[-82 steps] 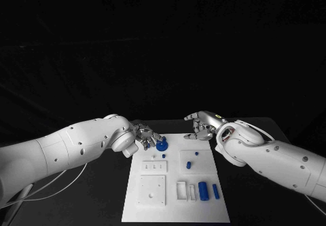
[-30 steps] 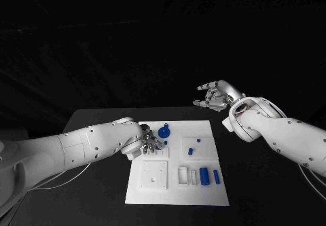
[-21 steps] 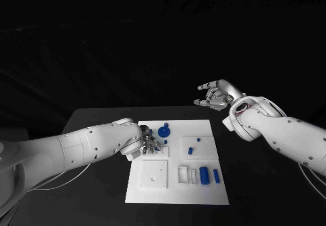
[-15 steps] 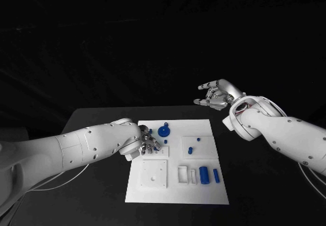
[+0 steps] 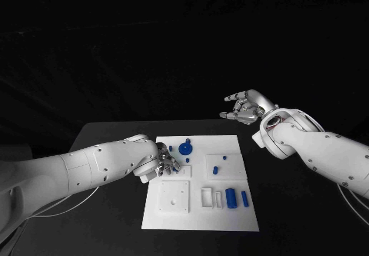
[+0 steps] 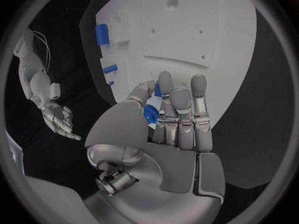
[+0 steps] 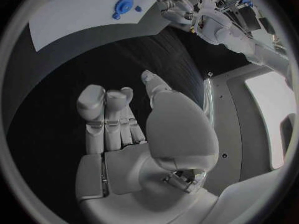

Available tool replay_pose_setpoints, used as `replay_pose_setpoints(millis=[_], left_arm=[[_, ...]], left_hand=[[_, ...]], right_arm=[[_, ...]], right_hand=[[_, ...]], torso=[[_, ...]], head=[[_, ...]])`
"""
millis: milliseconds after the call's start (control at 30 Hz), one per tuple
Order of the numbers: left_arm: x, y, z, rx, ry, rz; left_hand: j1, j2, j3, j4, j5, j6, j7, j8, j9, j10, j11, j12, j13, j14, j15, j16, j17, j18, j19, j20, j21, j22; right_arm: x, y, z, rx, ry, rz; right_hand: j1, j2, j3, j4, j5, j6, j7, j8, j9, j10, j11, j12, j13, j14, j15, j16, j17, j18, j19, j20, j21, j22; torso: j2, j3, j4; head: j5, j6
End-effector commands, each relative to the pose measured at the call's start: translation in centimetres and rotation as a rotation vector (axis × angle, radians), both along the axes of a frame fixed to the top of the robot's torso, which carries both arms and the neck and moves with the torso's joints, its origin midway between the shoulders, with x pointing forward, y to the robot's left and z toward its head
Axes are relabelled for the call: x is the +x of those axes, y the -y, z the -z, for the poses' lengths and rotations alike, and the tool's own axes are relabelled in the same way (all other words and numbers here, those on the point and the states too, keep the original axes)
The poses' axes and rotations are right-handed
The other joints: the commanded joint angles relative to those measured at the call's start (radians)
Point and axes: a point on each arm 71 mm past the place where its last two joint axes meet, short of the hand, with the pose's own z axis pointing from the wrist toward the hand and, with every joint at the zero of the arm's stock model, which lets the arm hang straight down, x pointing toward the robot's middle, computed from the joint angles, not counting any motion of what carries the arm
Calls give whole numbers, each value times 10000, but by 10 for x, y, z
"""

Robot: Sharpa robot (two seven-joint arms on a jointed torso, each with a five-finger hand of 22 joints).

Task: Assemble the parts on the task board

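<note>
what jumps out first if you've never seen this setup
The white task board lies mid-table, dotted with small blue parts such as a round blue disc near its far edge. The silver left hand pinches a small blue peg over the board's left side, while the silver right hand hangs raised beyond the table, holding nothing.

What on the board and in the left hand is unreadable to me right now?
- Blue part in left hand: fingers cover most of it in the left wrist view; shape unclear.
- Task board under left hand: hidden in the head view.
- Small blue pegs: too small to identify.
</note>
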Motion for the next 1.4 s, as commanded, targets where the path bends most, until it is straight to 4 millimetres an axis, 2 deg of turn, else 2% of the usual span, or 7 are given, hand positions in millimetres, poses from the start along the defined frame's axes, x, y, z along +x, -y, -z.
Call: replay_pose_setpoints(millis=[33, 567, 1400], left_arm=[[-2, 2, 1, 68, -112, 142], [-2, 1, 4, 194, 10, 51], [-5, 0, 8, 363, -235, 178]], left_hand=[[14, 83, 305, -372, 47, 817, -747, 70, 4396, 477, -57, 29, -3, 2, -55, 51, 8, -126, 72, 5, -33, 17], [18, 87, 289, -369, -18, 815, -749, 56, 4328, 478, -65, 108, 6, 39, -63, 95, -8, -126, 181, 0, -257, 312], [70, 88, 258, -380, -81, 834, -746, 54, 4145, 477, -70, 167, 24, 63, -70, 137, -18, -126, 287, 0, -513, 587]], right_arm=[[0, -1, 0, -10, 8, -128], [1, -2, 0, -20, -23, -128], [1, -2, 1, -42, -74, -145]], right_hand=[[-61, 18, -2, -31, 45, 50, 4, 6, 11, -29, -29, 48, -9, -6, -62, -44, -14, 149, 113, -1, -46, 1068], [-97, 35, -13, -80, 47, 48, 3, 4, 10, -30, -30, 53, -25, -3, -62, -44, -14, 147, 115, -2, -46, 1069], [-97, 35, -13, -80, 47, 48, 3, 4, 10, -30, -30, 53, -25, -3, -62, -44, -14, 147, 115, -2, -46, 1069]], torso=[[-1, 4, -4], [4, 17, -8], [4, 14, -6]], head=[[-8, -5], [-9, 3], [-16, -25]])
